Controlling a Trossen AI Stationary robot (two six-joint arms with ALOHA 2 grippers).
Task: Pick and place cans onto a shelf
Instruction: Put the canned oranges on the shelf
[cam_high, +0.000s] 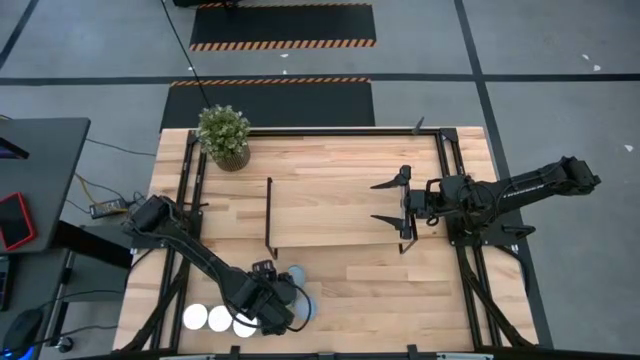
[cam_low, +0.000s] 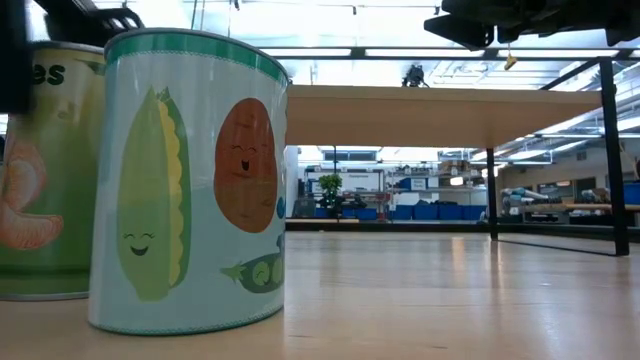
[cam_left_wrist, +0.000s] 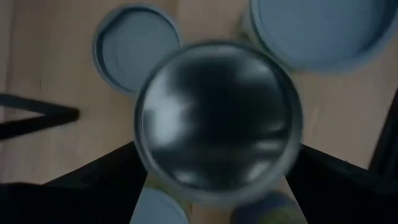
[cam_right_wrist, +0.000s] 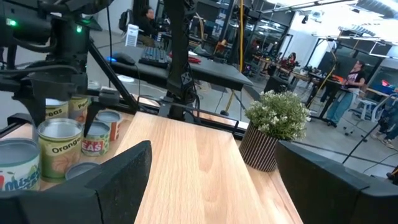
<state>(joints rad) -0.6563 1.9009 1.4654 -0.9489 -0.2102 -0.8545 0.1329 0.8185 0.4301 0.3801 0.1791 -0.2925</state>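
Since the can (cam_left_wrist: 219, 121) is seen straight below the left gripper (cam_high: 268, 303), between its two wide-open fingers (cam_left_wrist: 93, 186), and no grip on it can be told yet, the fingers should be lowered evenly around it before they are closed, so that the other cans (cam_high: 208, 318) standing close beside it at the near edge of the table (cam_high: 330, 290) are not pushed. The shelf (cam_high: 335, 215) is placed in the middle of the table, close behind the nearest cans, and the right gripper (cam_high: 393, 201) is held open and empty at its right end. A potted plant (cam_high: 224, 135) is set at the far left corner, and beyond the table a workshop with desks and some people is seen.
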